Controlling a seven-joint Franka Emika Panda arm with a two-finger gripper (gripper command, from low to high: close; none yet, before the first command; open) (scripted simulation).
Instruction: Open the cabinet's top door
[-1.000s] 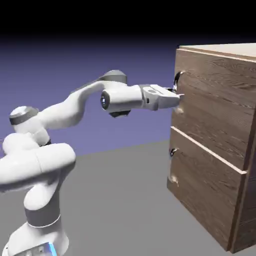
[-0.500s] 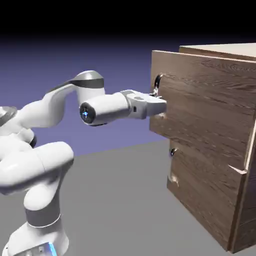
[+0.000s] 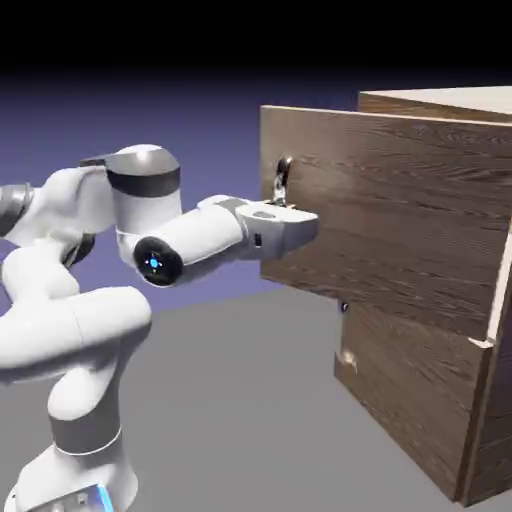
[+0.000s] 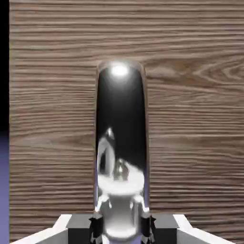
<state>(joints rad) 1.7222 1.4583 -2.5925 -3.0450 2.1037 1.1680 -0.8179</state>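
The brown wood-grain cabinet stands at the exterior view's right. Its top door is swung well out from the cabinet's front, toward the arm. A curved silver bar handle sits near the door's free left edge. My gripper is shut on this handle, with the white hand stretched level against the door. In the hand view the shiny handle runs up the middle between my two fingertips, with the door's wood filling the picture behind it.
The lower wood-grain panel with a small knob stays flush below the open door. The grey table stretches between the robot's base and the cabinet. The arm's elbow is folded back toward the exterior view's left.
The top door has swung out from shut, its handle edge moving left with my hand. The arm has folded back toward its base, and the gripper has closed fully on the handle.
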